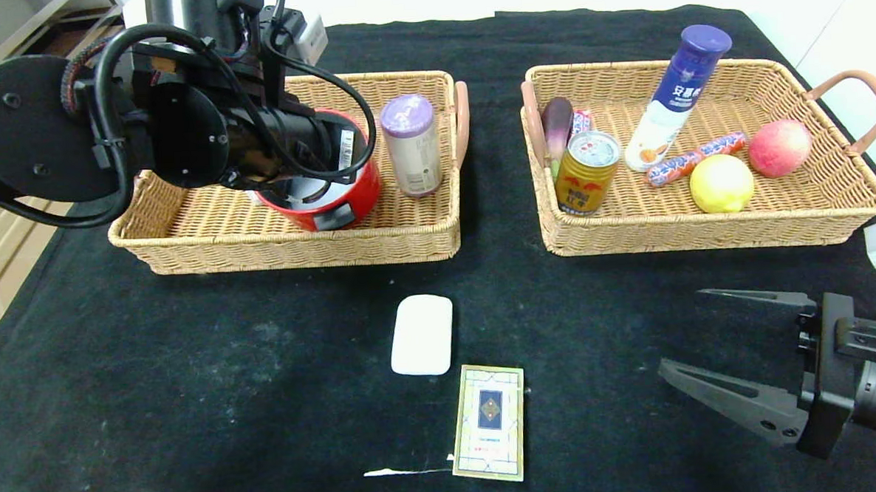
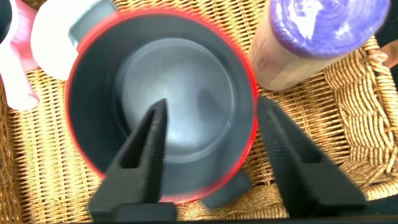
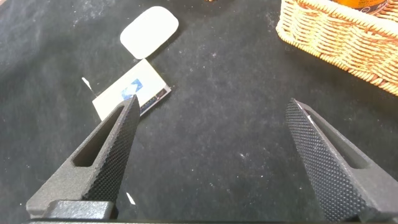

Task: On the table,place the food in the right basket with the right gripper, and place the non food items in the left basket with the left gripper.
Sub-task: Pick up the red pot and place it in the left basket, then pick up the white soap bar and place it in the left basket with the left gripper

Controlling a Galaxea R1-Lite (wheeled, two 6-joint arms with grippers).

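The red pot (image 1: pixel 347 202) stands in the left basket (image 1: pixel 297 245). My left gripper (image 2: pixel 211 106) is open over the pot (image 2: pixel 174 81), with one finger inside it and the other just outside its rim. The lemon (image 1: pixel 721 182), gold can (image 1: pixel 586 171) and white-and-blue bottle (image 1: pixel 675 99) are in the right basket (image 1: pixel 703 231). The white block (image 1: pixel 422 335) and the card box (image 1: pixel 489 421) lie on the black table (image 1: pixel 193 397) in front of the baskets. My right gripper (image 1: pixel 680 330) is open and empty, low over the table at the front right.
A purple-capped cylinder (image 1: pixel 411 145) stands in the left basket beside the pot. A red apple (image 1: pixel 779 147), a wrapped sausage (image 1: pixel 694 158) and a purple eggplant (image 1: pixel 557 126) lie in the right basket. A white paper scrap (image 1: pixel 407 471) lies beside the card box.
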